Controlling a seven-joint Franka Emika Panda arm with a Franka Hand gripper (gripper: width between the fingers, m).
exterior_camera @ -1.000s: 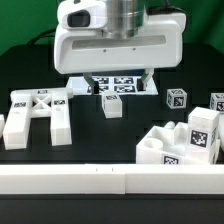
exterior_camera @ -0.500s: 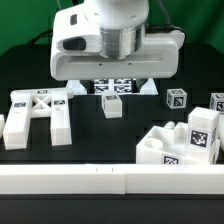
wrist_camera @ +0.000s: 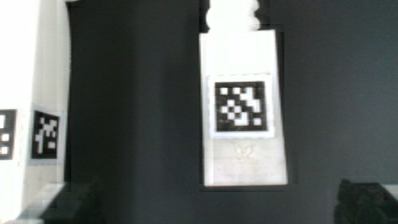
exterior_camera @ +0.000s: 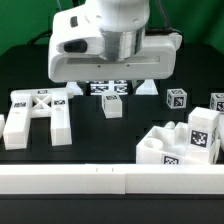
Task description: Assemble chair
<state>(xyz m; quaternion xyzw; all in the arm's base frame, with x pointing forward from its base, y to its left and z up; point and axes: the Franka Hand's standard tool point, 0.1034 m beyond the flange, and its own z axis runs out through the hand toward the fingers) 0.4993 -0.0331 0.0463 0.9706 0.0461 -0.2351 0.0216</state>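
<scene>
Tagged white leg (wrist_camera: 240, 110) on black table (wrist_camera: 128, 110)

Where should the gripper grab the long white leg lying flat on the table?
Grip the leg across its two long parallel edges, around its middle, coming straight down from above. It lies flat with both edges free; the notched end is narrower.

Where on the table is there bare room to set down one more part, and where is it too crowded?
The widest bare patch of black table lies between the H-shaped piece and the seat block, in front of the small peg. A narrower gap lies between that peg and the tagged cube. The exterior view's right is crowded.
</scene>
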